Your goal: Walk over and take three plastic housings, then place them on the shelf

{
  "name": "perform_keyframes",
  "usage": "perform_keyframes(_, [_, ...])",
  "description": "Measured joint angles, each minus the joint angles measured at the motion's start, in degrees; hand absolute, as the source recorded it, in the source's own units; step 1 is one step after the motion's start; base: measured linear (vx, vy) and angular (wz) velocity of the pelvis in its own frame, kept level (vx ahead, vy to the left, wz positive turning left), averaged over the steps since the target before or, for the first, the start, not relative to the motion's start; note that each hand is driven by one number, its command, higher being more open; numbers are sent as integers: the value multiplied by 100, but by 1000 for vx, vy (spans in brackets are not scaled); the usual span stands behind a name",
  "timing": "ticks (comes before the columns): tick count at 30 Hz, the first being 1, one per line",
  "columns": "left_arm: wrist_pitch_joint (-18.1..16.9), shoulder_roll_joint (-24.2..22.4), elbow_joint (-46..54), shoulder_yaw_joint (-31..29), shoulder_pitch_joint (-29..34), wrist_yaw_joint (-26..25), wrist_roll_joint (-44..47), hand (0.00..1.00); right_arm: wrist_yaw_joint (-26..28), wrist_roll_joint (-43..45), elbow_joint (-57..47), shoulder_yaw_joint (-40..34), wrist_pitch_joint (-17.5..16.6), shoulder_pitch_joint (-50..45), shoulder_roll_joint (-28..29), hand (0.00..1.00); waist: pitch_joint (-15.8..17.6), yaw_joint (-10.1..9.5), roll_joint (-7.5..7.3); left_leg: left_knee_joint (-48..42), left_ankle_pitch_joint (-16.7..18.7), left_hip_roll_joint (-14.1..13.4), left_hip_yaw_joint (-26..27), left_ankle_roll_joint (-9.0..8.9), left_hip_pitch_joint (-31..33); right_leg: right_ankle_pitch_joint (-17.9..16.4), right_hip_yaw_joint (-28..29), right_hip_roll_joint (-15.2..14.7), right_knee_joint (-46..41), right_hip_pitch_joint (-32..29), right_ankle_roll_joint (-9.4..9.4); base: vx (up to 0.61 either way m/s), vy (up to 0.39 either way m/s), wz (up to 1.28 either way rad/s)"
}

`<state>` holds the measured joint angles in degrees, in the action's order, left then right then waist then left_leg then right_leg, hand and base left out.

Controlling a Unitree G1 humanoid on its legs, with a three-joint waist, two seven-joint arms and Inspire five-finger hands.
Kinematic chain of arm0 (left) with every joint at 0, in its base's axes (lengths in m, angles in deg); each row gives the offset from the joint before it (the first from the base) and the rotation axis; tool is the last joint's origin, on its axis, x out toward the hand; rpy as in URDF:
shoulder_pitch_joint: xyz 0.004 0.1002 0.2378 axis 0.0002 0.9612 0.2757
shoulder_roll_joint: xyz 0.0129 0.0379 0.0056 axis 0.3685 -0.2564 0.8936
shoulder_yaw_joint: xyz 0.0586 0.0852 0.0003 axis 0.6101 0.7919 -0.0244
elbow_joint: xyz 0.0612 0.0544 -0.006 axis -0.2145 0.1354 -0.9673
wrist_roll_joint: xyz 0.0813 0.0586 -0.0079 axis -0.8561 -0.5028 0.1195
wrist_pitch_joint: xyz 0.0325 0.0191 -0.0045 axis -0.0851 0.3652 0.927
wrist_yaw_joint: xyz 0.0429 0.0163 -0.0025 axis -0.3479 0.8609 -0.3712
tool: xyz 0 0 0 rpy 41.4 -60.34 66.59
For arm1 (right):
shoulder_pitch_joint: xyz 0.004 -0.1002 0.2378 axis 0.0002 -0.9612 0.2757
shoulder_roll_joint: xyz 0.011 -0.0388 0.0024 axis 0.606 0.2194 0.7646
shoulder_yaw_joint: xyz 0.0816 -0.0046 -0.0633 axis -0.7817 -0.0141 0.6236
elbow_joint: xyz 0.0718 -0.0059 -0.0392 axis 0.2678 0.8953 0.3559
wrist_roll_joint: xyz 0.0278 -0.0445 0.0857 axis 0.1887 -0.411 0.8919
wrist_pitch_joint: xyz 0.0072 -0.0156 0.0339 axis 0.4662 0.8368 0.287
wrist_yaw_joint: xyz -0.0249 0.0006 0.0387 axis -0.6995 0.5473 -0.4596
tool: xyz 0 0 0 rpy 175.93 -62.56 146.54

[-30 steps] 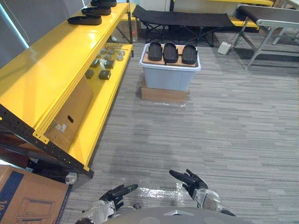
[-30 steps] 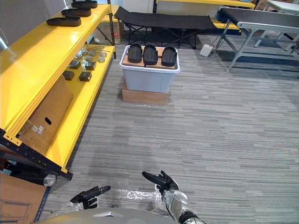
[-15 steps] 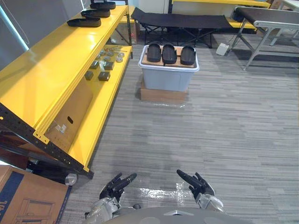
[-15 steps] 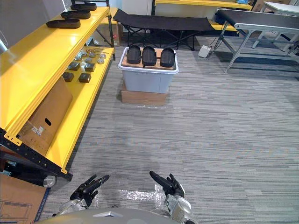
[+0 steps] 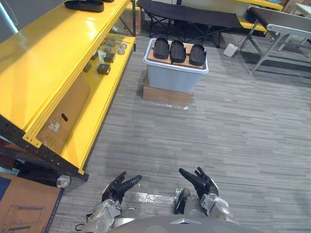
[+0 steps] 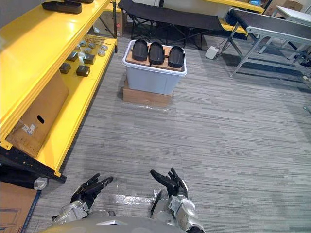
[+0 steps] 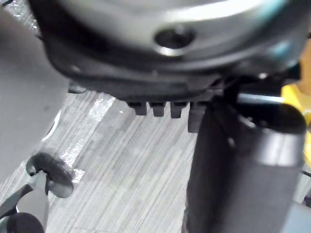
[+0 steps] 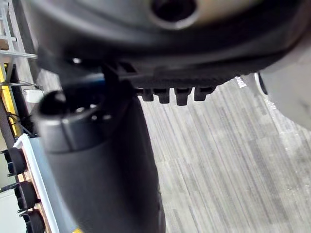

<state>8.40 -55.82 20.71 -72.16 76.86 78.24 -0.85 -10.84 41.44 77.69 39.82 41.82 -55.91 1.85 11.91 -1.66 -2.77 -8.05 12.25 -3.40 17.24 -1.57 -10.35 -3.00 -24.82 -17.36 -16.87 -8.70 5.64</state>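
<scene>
While the left robot hand [image 5: 114,190] and right robot hand [image 5: 201,183] are held at the frame's bottom, fingers spread wide and empty, three plastic housings [image 5: 177,50] are seen atop a grey bin [image 5: 174,78] at upper centre, near the yellow shelf [image 5: 46,53] at left.

Three black housings [image 5: 178,50] abreast atop grey bin [image 5: 174,80]

- Floor [image 5: 243,121]: grey carpet, striped in light and dark bands.
- Yellow shelving unit [image 5: 48,58]: two levels, dark perforated uprights, along the left side.
- Black folding cot [image 5: 194,14]: far end, on crossed legs.
- Grey metal-framed table [image 6: 272,22]: far right.
- Brown cardboard box [image 5: 24,213]: on floor, near left corner.
</scene>
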Motion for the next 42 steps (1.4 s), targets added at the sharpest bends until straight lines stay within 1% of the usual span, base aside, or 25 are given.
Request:
perform_keyframes(2, [2,0,-2,2,-15,-30,35,100,56,-165,5,2,6,-47,-25,100,-3,-16,14,-609,544,-220,6,-252,-7,7,26,163,-44,199,-292,317,-291,-10])
perform_keyframes(4, [25,-80,-7,11,15,-72,46,100,103,-167,0,2,28,-31,-140,100,-115,10,222,-888,753,-631,24,-472,-5,-13,-13,470,-216,188,-345,344,-290,-11])
perform_keyframes(5, [51,-110,-13,0,38,-138,79,100,108,-182,28,0,45,-18,-228,100,-225,-27,392,-1360,773,-926,68,-549,179,-150,-41,754,-201,199,-499,396,-269,-28])
perform_keyframes(8, [-18,-250,-17,-196,-89,-189,313,100,133,-394,233,56,113,163,-363,100,-223,-68,512,-3371,78,-1642,186,-345,1053,-100,-49,1127,53,457,-820,393,-291,-27])
perform_keyframes(9, [-38,-302,-49,-248,-134,-191,327,100,131,-454,242,79,174,155,-438,100,-187,-72,511,-4202,-59,-1830,83,-384,1399,-71,-44,1278,376,798,-863,470,-298,-17])
perform_keyframes(11, [-55,-382,-5,-313,-184,-163,327,100,126,-674,263,102,178,171,-546,100,-148,-96,504,-4615,154,-1629,-22,-409,1741,-69,22,1319,767,1270,-865,367,-177,-16])
perform_keyframes(14, [-181,-614,222,-520,-158,-110,443,100,96,-823,263,91,146,313,-608,100,-86,-283,498,-2945,262,-938,179,-333,2253,-70,194,1303,1250,1758,-848,317,-19,-32])
perform_keyframes(15, [-197,-627,255,-524,-155,-112,436,100,94,-828,263,91,132,356,-598,100,-57,-299,497,-2396,127,-809,191,-312,2310,-76,231,1300,1302,1810,-839,266,91,-44])
perform_keyframes(17, [-314,-691,364,-579,-117,-145,441,100,88,-831,219,99,92,459,-590,100,81,-419,574,-440,-944,-516,124,-424,2372,-235,387,1292,1379,2030,-547,297,185,-40])
perform_keyframes(18, [-321,-730,374,-628,-67,-146,463,100,80,-831,218,122,83,443,-611,100,111,-452,669,-19,-1243,-540,122,-533,2340,-318,447,1370,1413,2141,-435,221,169,-31])
perform_keyframes(20, [-338,-757,412,-732,22,-169,464,100,2,-829,230,224,113,418,-556,100,187,-462,687,-40,-1918,-578,221,-137,2212,-499,452,1381,1460,2464,-294,332,226,1])
perform_keyframes(21, [-353,-618,459,-823,7,-171,444,100,-17,-829,224,225,120,421,-484,100,243,-495,408,-82,-1778,-373,359,9,2185,-566,385,1165,1500,2543,-243,403,248,17])
perform_keyframes(23, [-374,-556,448,-956,20,-181,442,100,-39,-826,211,198,119,461,-493,100,313,-607,207,-206,-1563,-138,435,299,2194,-641,370,932,1426,2570,-225,284,151,11])
perform_keyframes(24, [-374,-594,434,-1056,68,-221,421,100,-57,-826,215,192,121,460,-536,100,334,-620,175,-368,-1398,-25,433,481,2200,-661,314,788,1160,2542,-94,263,145,16])
perform_keyframes(25, [-378,-599,435,-1124,96,-256,378,100,-49,-826,246,170,117,444,-542,100,316,-623,157,-414,-1291,53,440,454,2162,-644,323,635,816,2435,98,306,199,14])
perform_keyframes(27, [-410,-635,437,-1139,271,-252,155,100,-9,-825,292,155,60,468,-513,100,283,-613,166,-196,-1210,164,446,526,1942,-741,436,289,-608,1914,705,260,177,3])
perform_keyframes(28, [-415,-607,442,-1128,308,-266,-25,100,-9,-832,335,156,-3,466,-425,100,276,-601,95,-12,-1202,277,430,535,1737,-714,640,28,-1917,1311,1009,162,73,5])
perform_keyframes(30, [-465,-470,446,-1091,281,-355,-496,100,2,-839,463,156,-8,453,-296,100,273,-597,33,264,-1202,404,424,536,1342,-863,574,-182,-2823,863,864,207,35,4])
perform_keyframes(31, [-504,-413,458,-1011,271,-364,-669,100,15,-840,452,162,-11,439,-259,100,261,-594,62,254,-1117,392,420,535,1176,-1163,338,-207,-2695,751,594,219,2,0])
perform_keyframes(33, [-516,-347,463,-873,143,-364,-678,100,14,-919,429,170,-12,401,-274,100,237,-554,160,93,-930,306,307,524,1136,-1335,97,-155,-1941,532,284,201,-57,9])
perform_keyframes(35, [-520,-291,460,-742,-104,-364,-675,100,-30,-1074,437,162,10,397,-326,100,230,-476,325,-134,-780,133,116,507,1246,-1269,169,-94,-1183,197,329,188,-98,35])
perform_keyframes(37, [-529,-147,441,-574,-292,-311,-637,100,-33,-1066,353,96,-36,416,-343,100,252,-310,411,-368,-654,-62,-254,376,1338,-854,604,-2,-404,-36,403,240,-208,74])
perform_keyframes(39, [-534,-88,384,-548,-410,-201,-614,100,-30,-1070,375,82,-65,371,-336,100,222,-267,337,-808,-383,-211,-557,144,1401,-396,920,114,91,50,352,239,-322,77])
perform_keyframes(41, [-554,31,341,-555,-369,-126,-594,100,-26,-1066,558,107,-57,278,-295,100,68,-297,29,-1477,59,-226,-800,-95,1546,-169,1128,216,263,205,121,305,-483,68])
perform_keyframes(42, [-546,-51,146,-554,-356,-132,-568,100,-99,-1060,670,93,-31,270,-353,100,31,-291,129,-1815,307,-404,-981,-233,1563,-7,1094,348,-90,202,76,337,-461,44])
